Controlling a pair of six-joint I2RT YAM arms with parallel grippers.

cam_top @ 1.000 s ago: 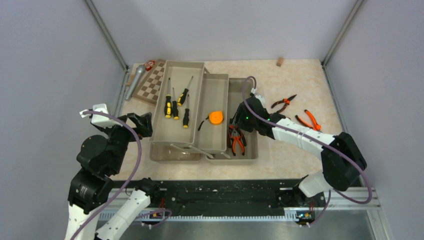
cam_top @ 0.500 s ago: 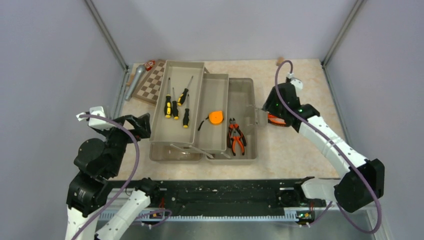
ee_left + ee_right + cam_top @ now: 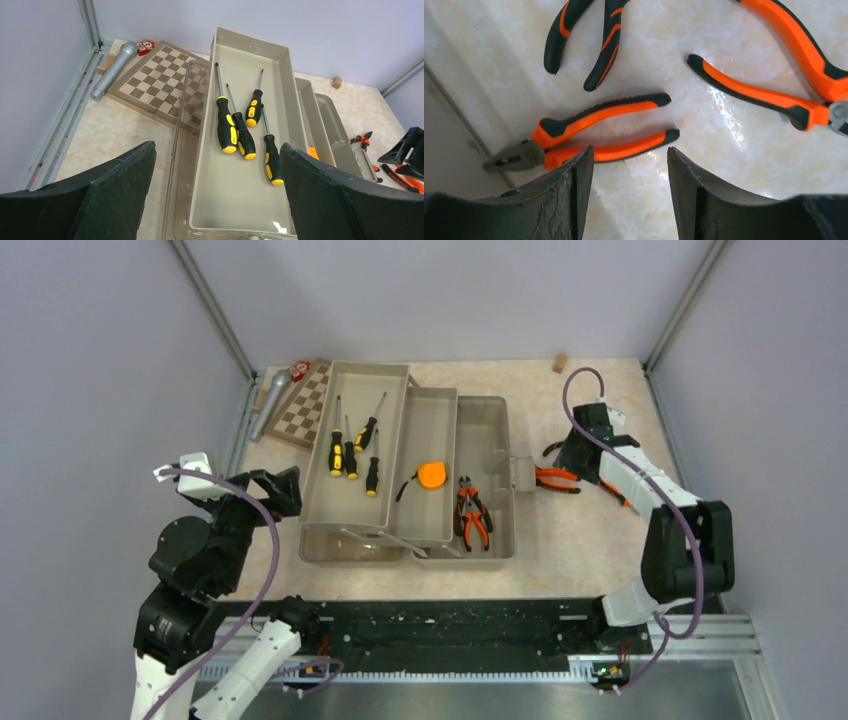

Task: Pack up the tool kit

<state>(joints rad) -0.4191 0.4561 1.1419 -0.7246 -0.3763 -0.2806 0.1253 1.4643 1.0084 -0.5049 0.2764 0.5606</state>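
**Right claw moving over the pliers, nothing grabbed yet**

Quick look from us. The right claw point(image 3: 629, 160) is about half spread, and there's nothing pinched between its fingers point(image 3: 566, 200). It is moving right over the orange-handled pliers point(image 3: 599, 135), and the lower handle shows in the gap just past the fingertips. We can't tell whether the tips actually touch anything.

Those pliers lie flat on the worktop point(image 3: 590, 540), just beside the right wall of the toolbox point(image 3: 490, 420). In the top view their long axis runs roughly left to right, with the nose pointing at the box and the handles trailing away from it.

Two more pairs lie near them on the worktop. The black-and-orange pliers point(image 3: 584, 40) have their handle ends aimed toward the first pair. The third pair point(image 3: 784, 75) is off to the side, and the arm mostly covers it from above.

The left claw point(image 3: 275, 490) is spread fully wide and holds nothing. It floats at the left of the box, looking down the top tray point(image 3: 250, 45).

Four screwdrivers point(image 3: 240, 130) lie lengthwise in that tray, tips pointing to the far end. The tape measure point(image 3: 432, 475) sits in the middle tray. Two more pairs, the boxed pliers point(image 3: 472, 515), rest in the bottom compartment with their noses pointing away from the arms.
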